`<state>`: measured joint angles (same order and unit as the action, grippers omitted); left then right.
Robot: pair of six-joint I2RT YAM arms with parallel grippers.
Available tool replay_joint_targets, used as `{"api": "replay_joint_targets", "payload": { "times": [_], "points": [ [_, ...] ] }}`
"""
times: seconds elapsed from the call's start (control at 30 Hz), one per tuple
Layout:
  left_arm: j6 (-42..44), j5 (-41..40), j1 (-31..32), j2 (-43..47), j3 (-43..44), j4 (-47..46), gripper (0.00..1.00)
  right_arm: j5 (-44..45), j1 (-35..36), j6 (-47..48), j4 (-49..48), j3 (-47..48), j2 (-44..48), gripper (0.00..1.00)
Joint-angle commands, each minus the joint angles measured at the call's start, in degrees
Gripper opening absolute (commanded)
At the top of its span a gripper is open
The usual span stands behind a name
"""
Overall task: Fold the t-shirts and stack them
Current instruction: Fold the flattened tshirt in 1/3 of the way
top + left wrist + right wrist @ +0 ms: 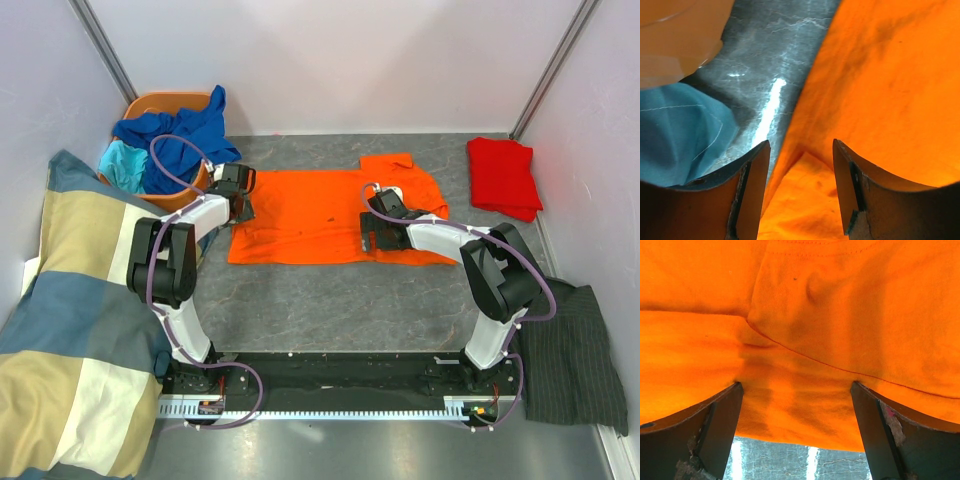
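A bright orange t-shirt (310,215) lies spread flat on the grey table. My left gripper (241,207) is at its left edge, jaws open, with a raised corner of the orange cloth (805,195) between the fingers (754,195), not pinched. My right gripper (369,231) hovers low over the shirt's right part, wide open, straddling the orange hem (795,410). A folded red t-shirt (503,175) lies at the back right. Royal blue (185,130) and turquoise (125,162) shirts are heaped in the basket.
An orange basket (165,100) stands at the back left, close to my left gripper; its rim (675,40) and a blue blanket corner fill the left wrist view's left side. A checked blanket (70,300) covers the left side. Dark pinstriped cloth (570,350) lies front right.
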<state>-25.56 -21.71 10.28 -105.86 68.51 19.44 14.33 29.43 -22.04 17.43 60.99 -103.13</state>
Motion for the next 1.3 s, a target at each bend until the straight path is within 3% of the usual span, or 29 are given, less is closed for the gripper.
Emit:
{"api": "replay_joint_targets", "payload": {
  "times": [0.0,0.33,0.47,0.8,1.07,1.27],
  "points": [
    [2.0,-1.1,-0.1,2.4,0.9,0.4,0.61,2.5,-0.1,2.1,8.5,-2.6,-4.0,0.98],
    [1.3,2.4,0.0,14.5,-4.4,-2.3,0.62,5.2,-0.2,1.1,9.6,-2.7,-1.5,0.98],
    [0.6,8.5,0.1,18.9,-7.2,-5.9,0.63,6.3,-0.2,0.3,11.7,-1.7,1.4,0.98],
    [-0.8,17.8,4.2,17.4,-7.2,-11.5,0.64,5.1,-0.2,-1.2,14.6,2.8,15.5,0.98],
    [-2.8,17.9,12.1,13.1,-6.8,-12.8,0.64,8.0,-0.2,-3.0,11.8,3.9,12.0,0.98],
    [-6.7,17.1,17.6,14.4,-12.2,-14.7,0.64,7.5,-0.2,-3.8,8.2,2.4,6.4,0.98]
  ]
}}
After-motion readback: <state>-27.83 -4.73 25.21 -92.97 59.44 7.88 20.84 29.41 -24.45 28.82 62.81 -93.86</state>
